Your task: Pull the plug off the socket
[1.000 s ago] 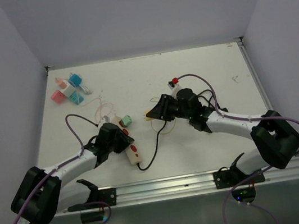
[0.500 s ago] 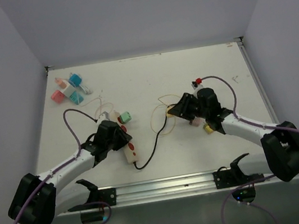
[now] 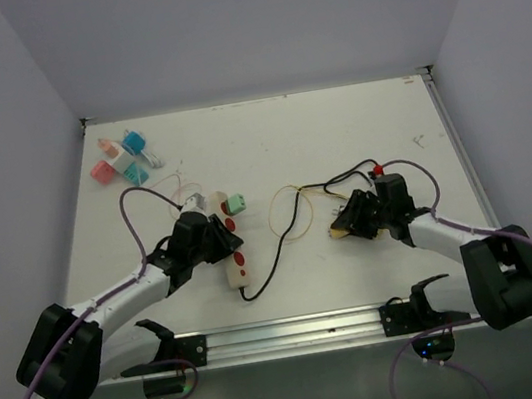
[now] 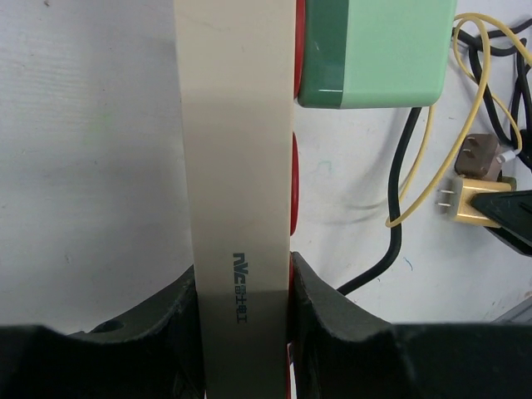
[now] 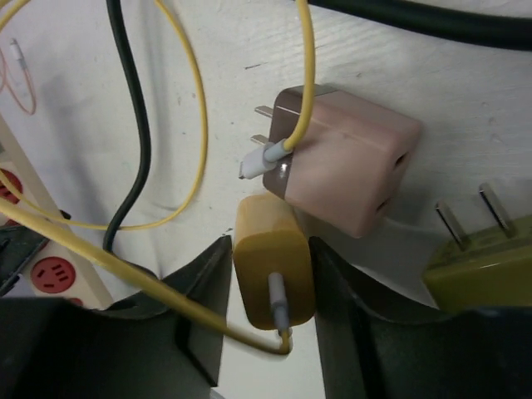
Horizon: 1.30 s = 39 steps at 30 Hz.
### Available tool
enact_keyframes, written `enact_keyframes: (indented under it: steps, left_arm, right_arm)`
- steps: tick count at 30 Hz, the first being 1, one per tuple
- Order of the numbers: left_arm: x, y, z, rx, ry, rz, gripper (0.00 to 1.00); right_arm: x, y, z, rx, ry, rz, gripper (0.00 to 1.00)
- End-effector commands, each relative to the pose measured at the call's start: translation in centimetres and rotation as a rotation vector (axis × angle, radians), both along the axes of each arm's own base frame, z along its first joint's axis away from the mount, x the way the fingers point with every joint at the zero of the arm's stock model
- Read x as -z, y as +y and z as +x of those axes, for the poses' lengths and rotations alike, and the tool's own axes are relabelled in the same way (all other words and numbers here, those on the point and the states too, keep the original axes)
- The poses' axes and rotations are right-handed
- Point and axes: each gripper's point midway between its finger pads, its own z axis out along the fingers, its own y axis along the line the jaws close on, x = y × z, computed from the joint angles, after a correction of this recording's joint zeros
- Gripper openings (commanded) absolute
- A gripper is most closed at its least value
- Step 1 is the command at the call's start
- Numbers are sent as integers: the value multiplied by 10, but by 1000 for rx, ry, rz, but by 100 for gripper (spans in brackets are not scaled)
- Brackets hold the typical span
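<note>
Clamping the power strip (image 4: 237,166) across its narrow width, left gripper (image 4: 241,291): fingers pressed to both long sides around the strip's middle, pinning it to the table (image 3: 337,138).

Power strip: cream body, red sockets, tilted to face right. Serves as reference for all entries below.

Green adapter (image 4: 374,50): seated in a socket at the strip's far end, beyond the left gripper.

Black cord (image 3: 275,254): leaves the strip's near end and loops away to its right.

Right gripper (image 5: 270,274): well to the right of the strip, fingers opening around the yellow plug (image 5: 270,266).

Yellow plug: out of any socket, well apart from the strip, low over the table. Its yellow cable (image 5: 195,125) trails back toward the strip in loose loops.

Pink adapter (image 5: 345,170): loose on the table, touching or just beside the yellow plug, on the side away from the strip.

Olive plug (image 5: 482,262): prongs bare, just beside the pink adapter.

Coloured blocks (image 3: 120,160): far-left corner, well beyond the strip.

Step in hand, by judgement: extraction looks complete, plug clear of the strip. Next move likely calls for spreading the right fingers further without snagging the yellow cable, then easing the left gripper's clamp. Whether the green adapter also counts is unclear.
</note>
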Motion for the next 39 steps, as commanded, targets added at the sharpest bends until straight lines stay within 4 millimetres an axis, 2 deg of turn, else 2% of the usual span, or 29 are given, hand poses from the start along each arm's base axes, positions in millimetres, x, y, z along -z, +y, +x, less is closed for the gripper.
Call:
enact_keyframes:
  steps: [1, 2, 3, 5, 6, 8, 9, 10, 14, 16, 19, 22, 25, 28, 29, 30, 32, 33, 35, 36, 39]
  left_arm:
    - [-29, -19, 18, 54, -113, -66, 0]
    - [-29, -19, 18, 54, -113, -66, 0]
    - [-30, -20, 18, 56, -115, -70, 0]
    - [-30, -21, 18, 63, -113, -73, 0]
    - [-30, -21, 18, 65, -113, -72, 0]
    - [-30, -22, 17, 72, -112, -71, 0]
    - [-30, -22, 18, 75, -115, -71, 0]
    - [-30, -22, 18, 77, -116, -69, 0]
    - [-32, -24, 17, 87, -119, -73, 0]
    - [-32, -24, 17, 90, -119, -74, 0]
    - [-34, -25, 18, 95, -123, -75, 0]
    - [-37, -26, 17, 106, -129, -79, 0]
    - [-39, -27, 17, 117, -133, -79, 0]
    - [-44, -30, 16, 131, -138, -87, 0]
    - [-46, -30, 16, 134, -143, -91, 0]
    - [-46, -30, 16, 136, -143, -92, 0]
    - [-48, -30, 14, 139, -147, -97, 0]
    - [-48, -30, 14, 141, -147, -98, 0]
    - [-51, -31, 12, 147, -151, -105, 0]
    - [-52, -32, 11, 151, -150, -110, 0]
    - [-54, -31, 9, 152, -154, -114, 0]
  right_arm:
    - [-3, -5, -2, -39, -9, -22, 48]
    - [-2, -8, -7, -49, 4, -49, 54]
    - [-7, -13, -2, -38, -13, -73, 64]
    - [-9, -20, -7, -42, -5, -114, 74]
    - [-19, -23, -2, -33, -36, -127, 81]
    - [-21, -36, -7, -11, -20, -199, 87]
    - [-35, -40, -3, 3, -58, -217, 92]
    - [-35, -49, -8, 19, -38, -269, 93]
    - [-74, -58, -1, 36, -145, -308, 97]
    - [-100, -55, 8, 27, -234, -294, 97]
    - [-126, -37, 18, -18, -311, -211, 97]
    - [-143, -11, 22, -79, -344, -73, 97]
    - [-166, 14, 37, -81, -393, 69, 97]
    - [-171, 40, 43, -125, -400, 104, 97]
    - [-183, 49, 49, -130, -431, 127, 97]
    - [-175, 67, 47, -170, -404, 132, 97]
    - [-190, 94, 51, -203, -445, 180, 96]
    - [-179, 104, 56, -211, -418, 183, 95]
    - [-188, 122, 66, -211, -448, 216, 93]
    - [-176, 135, 67, -225, -424, 213, 93]
    - [-179, 164, 73, -249, -423, 252, 92]
